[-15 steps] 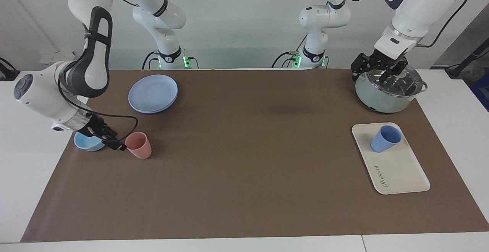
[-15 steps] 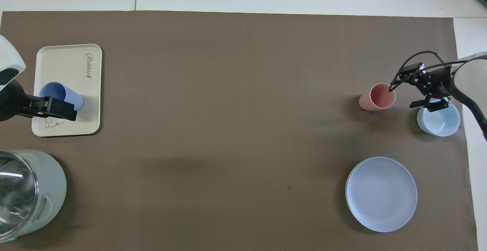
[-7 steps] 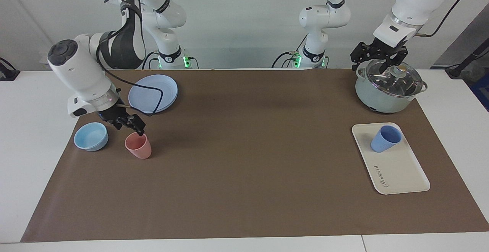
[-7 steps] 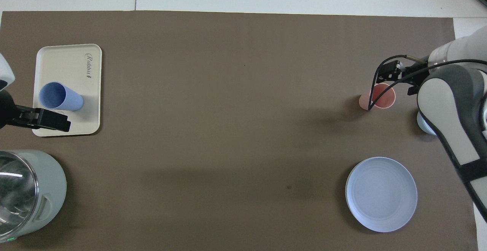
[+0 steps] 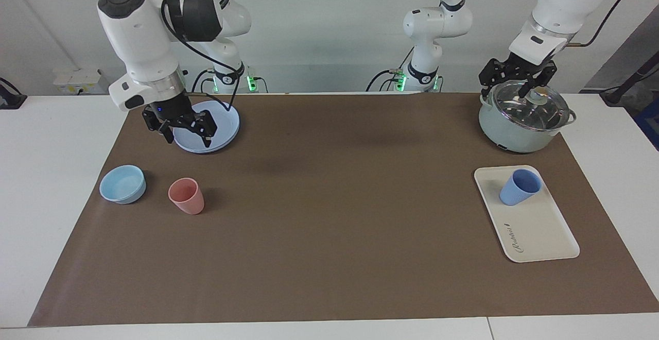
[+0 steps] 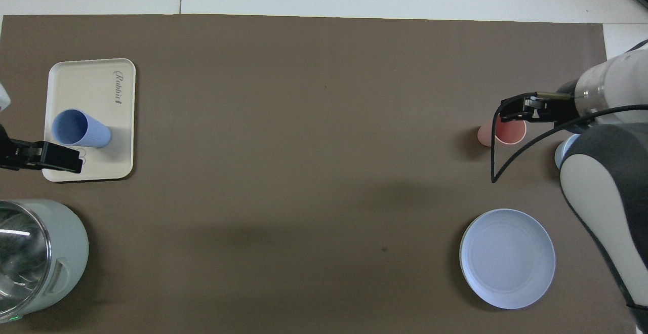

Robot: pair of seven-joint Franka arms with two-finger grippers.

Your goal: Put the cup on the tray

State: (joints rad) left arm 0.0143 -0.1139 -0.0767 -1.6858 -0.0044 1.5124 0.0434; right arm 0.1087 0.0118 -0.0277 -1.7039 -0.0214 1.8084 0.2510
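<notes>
In the facing view the cup (image 5: 520,187) stands upright on the tray (image 5: 540,232), on the half of the tray nearer to the robots, at the left arm's end of the tabletop (image 5: 329,237); nothing touches it, so the placing looks done. The left gripper (image 5: 516,78) hangs in the air over the tray's near edge, its fingers spread apart and empty. The right gripper (image 5: 181,126) is raised over the pink tumbler, fingers wide and empty, with the pink tumbler (image 5: 186,196) and the light-blue bowl (image 5: 122,184) farther from the robots than the plate. In the overhead view the cup (image 6: 81,129) sits on the tray (image 6: 101,78) with the script lettering farther from the robots, and the left gripper (image 6: 53,156) shows at the edge of the picture, overlapping the tray's near corner. The cup looks like thin, stiff plastic: probably light, easy to tip and a little slippery, so any regrasp would best pinch the ribbed wall across its width below the rim.
</notes>
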